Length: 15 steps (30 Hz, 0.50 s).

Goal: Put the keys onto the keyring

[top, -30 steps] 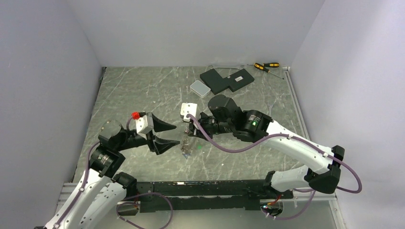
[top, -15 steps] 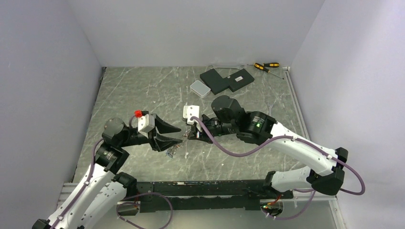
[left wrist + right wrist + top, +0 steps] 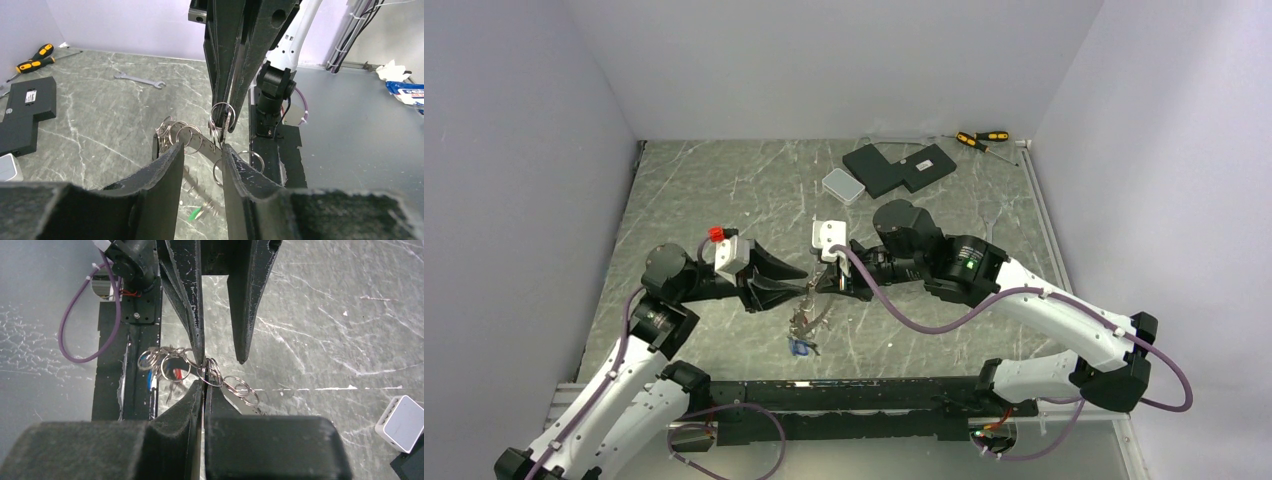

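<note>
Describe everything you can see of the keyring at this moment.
The keyring is a bunch of thin, shiny silver wire rings linked together, some looped in a cluster, others trailing as a short chain. It hangs in the air between the two arms. The right gripper has its jaws shut on one ring. The left gripper has open jaws either side of the bunch, one jaw touching it. Small keys, one blue, dangle below.

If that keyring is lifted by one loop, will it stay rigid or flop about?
Probably floppy: the keyring is a chain of small linked loops, and the keys dangle below the right gripper, shut on one loop. It would likely swing and twist when moved. Thin smooth wire could slip from the open left gripper flanking it.
</note>
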Available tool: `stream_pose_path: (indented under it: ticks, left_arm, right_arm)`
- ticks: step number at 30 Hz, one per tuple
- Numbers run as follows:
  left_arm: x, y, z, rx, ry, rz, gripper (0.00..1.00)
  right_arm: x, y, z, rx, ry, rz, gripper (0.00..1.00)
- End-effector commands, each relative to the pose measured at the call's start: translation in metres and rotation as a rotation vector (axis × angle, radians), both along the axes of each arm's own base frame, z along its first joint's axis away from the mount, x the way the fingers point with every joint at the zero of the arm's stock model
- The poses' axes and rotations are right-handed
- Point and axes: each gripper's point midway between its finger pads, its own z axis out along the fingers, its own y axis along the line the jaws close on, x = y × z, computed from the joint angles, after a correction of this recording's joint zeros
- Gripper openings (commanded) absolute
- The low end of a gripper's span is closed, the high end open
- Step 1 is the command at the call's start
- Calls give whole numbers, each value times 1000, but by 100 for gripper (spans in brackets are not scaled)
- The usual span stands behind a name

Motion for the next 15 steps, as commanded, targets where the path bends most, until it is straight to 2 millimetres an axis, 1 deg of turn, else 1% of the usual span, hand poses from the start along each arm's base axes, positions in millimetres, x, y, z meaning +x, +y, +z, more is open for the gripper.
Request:
stream_pose_path:
  ticks: [1, 3, 5, 9, 11, 12, 15]
  left_arm:
    - [-4, -2, 9, -31, -28, -33, 38]
    - [-4, -2, 8, -29, -27, -34, 37]
    - [-5, -1, 8, -29, -30, -38, 33]
    - [-7, -1, 9, -36, -37, -44, 18]
    - [-9, -1, 13, -49, -50, -48, 7]
    - [-9, -1, 15, -56, -60, -47, 0]
    - [-11, 1, 18, -72, -75, -34, 0]
  right_arm:
    - [-4, 7, 36, 131, -63, 42, 0]
    - [-4, 8, 37, 135, -62, 44, 0]
    - [-4, 9, 39, 145, -64, 45, 0]
    - [-7, 11, 43, 168, -63, 64, 0]
    - [-9, 13, 45, 179, -59, 79, 0]
    - [-10, 13, 45, 184, -56, 84, 0]
    - [-11, 14, 42, 187, -46, 83, 0]
